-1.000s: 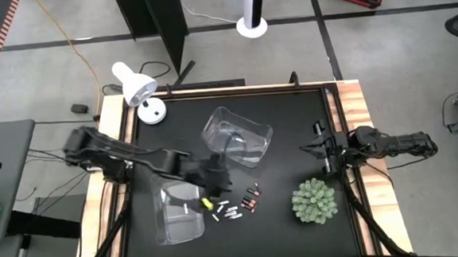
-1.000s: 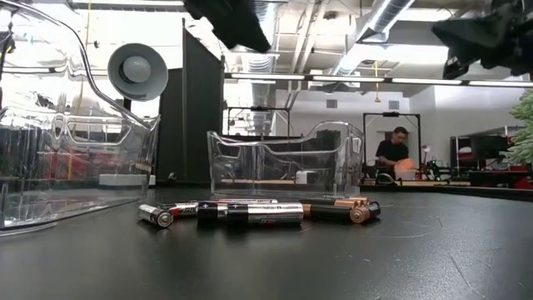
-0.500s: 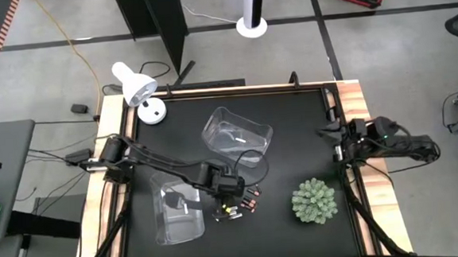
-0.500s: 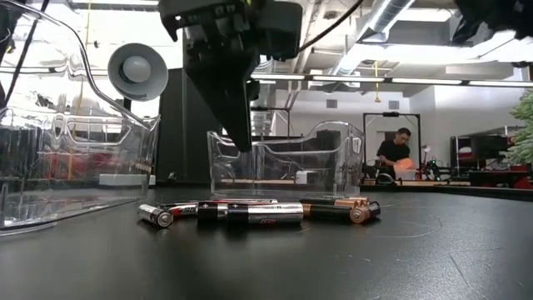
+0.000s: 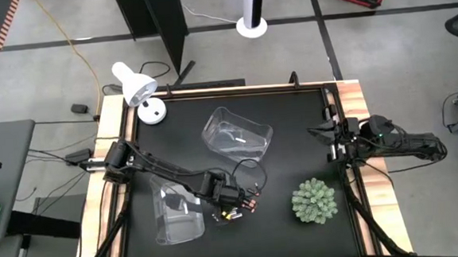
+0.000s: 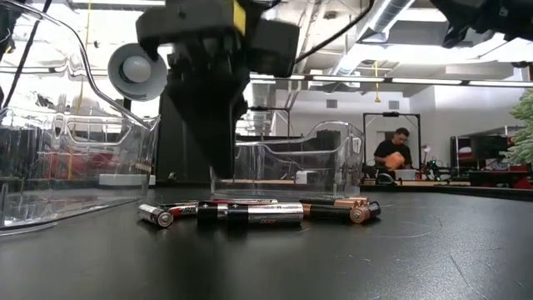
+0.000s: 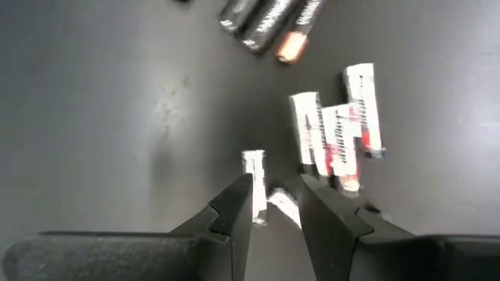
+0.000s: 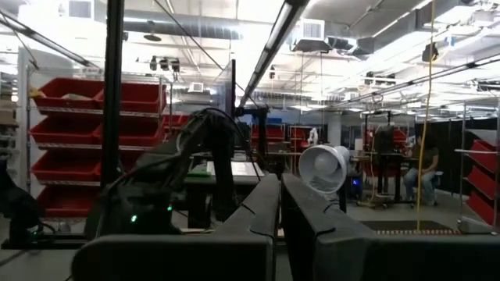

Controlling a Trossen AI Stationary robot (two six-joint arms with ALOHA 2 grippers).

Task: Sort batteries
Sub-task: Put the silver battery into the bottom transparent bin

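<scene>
My left tool (image 7: 275,204) hangs low over the batteries (image 5: 236,210), in the lower middle of the high view, its fingers (image 7: 236,207) standing apart with nothing gripped. In the wrist view one silvery-white battery (image 7: 254,186) lies just ahead of the fingertips, partly behind the left one, its long axis running up and down the frame. Just past it, right of centre, three more white cells (image 7: 337,129) lie side by side, near parallel, also upright in the frame, with red and black print I cannot read. Farther still, at the top edge, dark batteries (image 7: 269,19) lie slanted, one copper end pointing toward the lower left.

In the low view the pile (image 6: 250,214) lies flat on the black surface (image 6: 350,258), long axes running left to right, with my tool's dark body (image 6: 208,92) directly above it. Labels there are too small to read.

A clear bin (image 5: 177,211) sits just left of the pile; another clear bin (image 5: 237,133) lies beyond, upper centre.

My right tool (image 5: 322,131) waits at the surface's right edge, fingers (image 8: 262,207) slightly apart.
</scene>
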